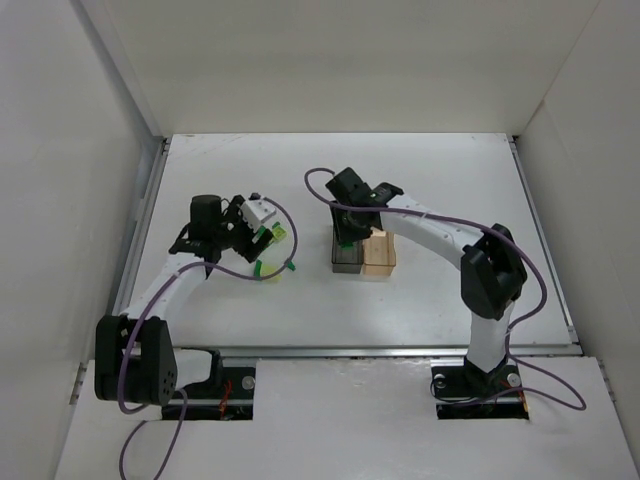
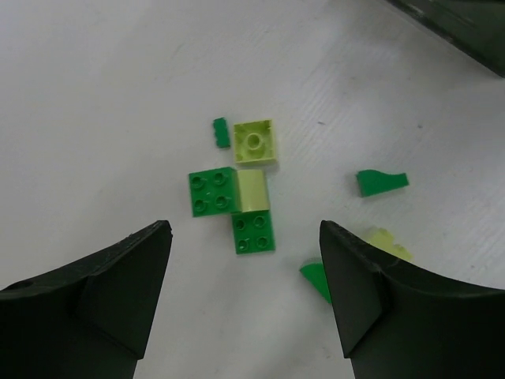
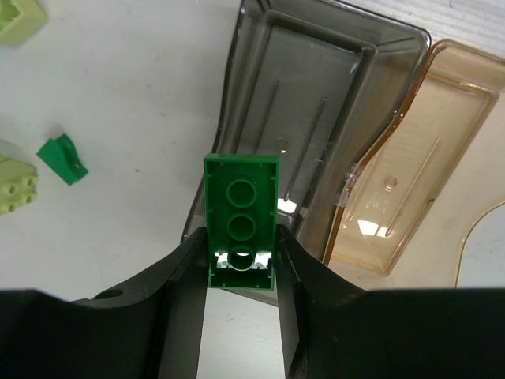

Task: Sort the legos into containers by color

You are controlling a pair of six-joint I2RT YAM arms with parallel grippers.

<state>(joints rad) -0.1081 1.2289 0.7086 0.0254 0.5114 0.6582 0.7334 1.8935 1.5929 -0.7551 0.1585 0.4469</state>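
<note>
Right wrist: right gripper [image 3: 241,254] clamps a dark green brick [image 3: 241,201]
Above the grey container [image 3: 331,87]; left gripper [image 2: 245,237] spread wide, empty

A dark green brick [image 3: 241,207], a smoky grey box [image 3: 316,95], an amber box [image 3: 442,118] and a white bench [image 3: 142,118] are showing.

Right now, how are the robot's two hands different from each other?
The left gripper is open and empty; the right gripper is shut on a dark green lego. The left gripper hangs over loose legos on the table; the right gripper is by the grey container. Both have two black fingers.
</note>
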